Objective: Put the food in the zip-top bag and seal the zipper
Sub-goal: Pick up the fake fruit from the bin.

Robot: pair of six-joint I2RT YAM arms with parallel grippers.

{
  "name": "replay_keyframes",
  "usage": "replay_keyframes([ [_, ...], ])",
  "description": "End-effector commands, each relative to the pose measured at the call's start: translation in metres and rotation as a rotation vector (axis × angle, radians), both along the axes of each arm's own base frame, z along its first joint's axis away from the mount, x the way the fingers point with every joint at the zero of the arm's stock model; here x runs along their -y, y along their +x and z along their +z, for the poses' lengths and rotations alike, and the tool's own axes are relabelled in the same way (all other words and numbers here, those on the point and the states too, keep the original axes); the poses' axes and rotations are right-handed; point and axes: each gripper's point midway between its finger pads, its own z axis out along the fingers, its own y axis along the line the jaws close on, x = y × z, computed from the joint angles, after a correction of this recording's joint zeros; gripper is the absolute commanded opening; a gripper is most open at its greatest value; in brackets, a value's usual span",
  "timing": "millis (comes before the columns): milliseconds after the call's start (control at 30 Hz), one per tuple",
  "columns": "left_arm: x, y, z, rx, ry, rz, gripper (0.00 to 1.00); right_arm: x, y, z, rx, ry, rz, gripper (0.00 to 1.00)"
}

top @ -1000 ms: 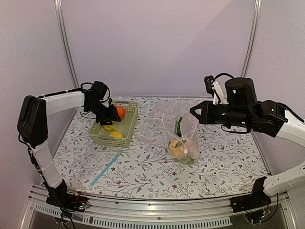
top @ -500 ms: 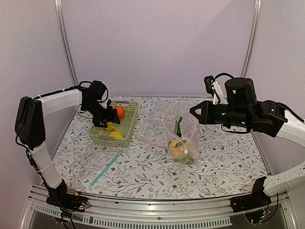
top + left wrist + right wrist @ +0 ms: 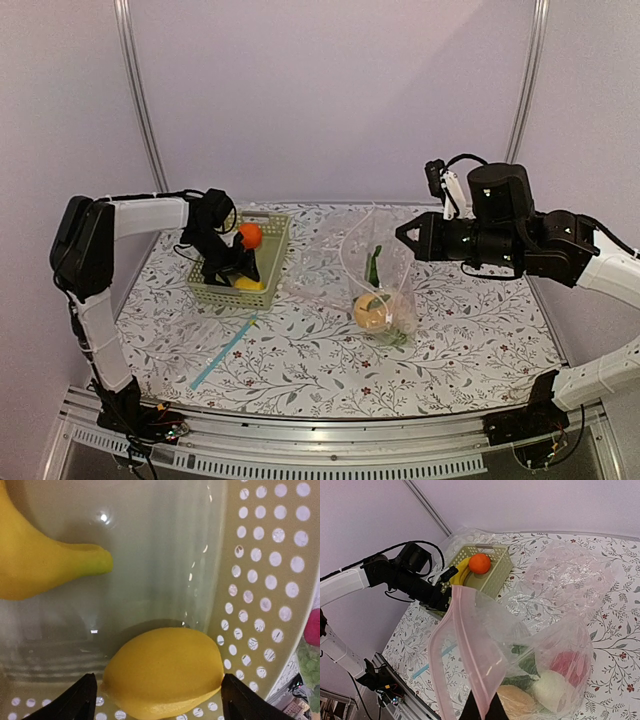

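One zip-top bag (image 3: 555,645) stands on the counter (image 3: 450,340), well apart from the basket. The right claw (image 3: 482,707) is clenched on its pink zipper (image 3: 470,642) and holds the mouth up. Inside lie one peach (image 3: 517,700), one white radish (image 3: 550,692), one red apple (image 3: 570,665) and some greens (image 3: 527,666). One green basket (image 3: 260,580) holds three pieces: one banana (image 3: 40,560), one orange (image 3: 250,235) and one lemon (image 3: 162,672). The left claw (image 3: 157,702) is released, with the lemon between its tips.

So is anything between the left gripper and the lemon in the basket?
Nothing visible. The left gripper is open, fingers either side of the lemon; the banana lies apart, the basket wall alongside.
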Motion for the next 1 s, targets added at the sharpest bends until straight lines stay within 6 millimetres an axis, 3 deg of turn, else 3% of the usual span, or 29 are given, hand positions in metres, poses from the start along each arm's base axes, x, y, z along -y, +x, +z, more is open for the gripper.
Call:
replay_keyframes([
  [0, 0.007, -0.007, -0.018, -0.051, -0.005, -0.026, 0.86, 0.001, 0.001, 0.014, 0.026, 0.04, -0.009, 0.0],
  [300, 0.011, -0.001, -0.029, -0.059, -0.009, -0.021, 0.86, 0.001, 0.002, 0.013, 0.027, 0.034, -0.01, 0.0],
  [567, 0.01, -0.007, -0.029, -0.064, -0.006, -0.049, 0.69, 0.001, 0.002, 0.013, 0.027, 0.034, -0.012, 0.0],
  [733, 0.001, -0.001, -0.005, 0.017, 0.022, -0.031, 0.65, 0.0, 0.002, 0.013, 0.028, 0.035, -0.012, 0.0],
  [967, -0.009, 0.017, 0.057, 0.212, 0.026, 0.051, 0.65, -0.002, 0.002, 0.014, 0.023, 0.038, -0.007, 0.0],
])
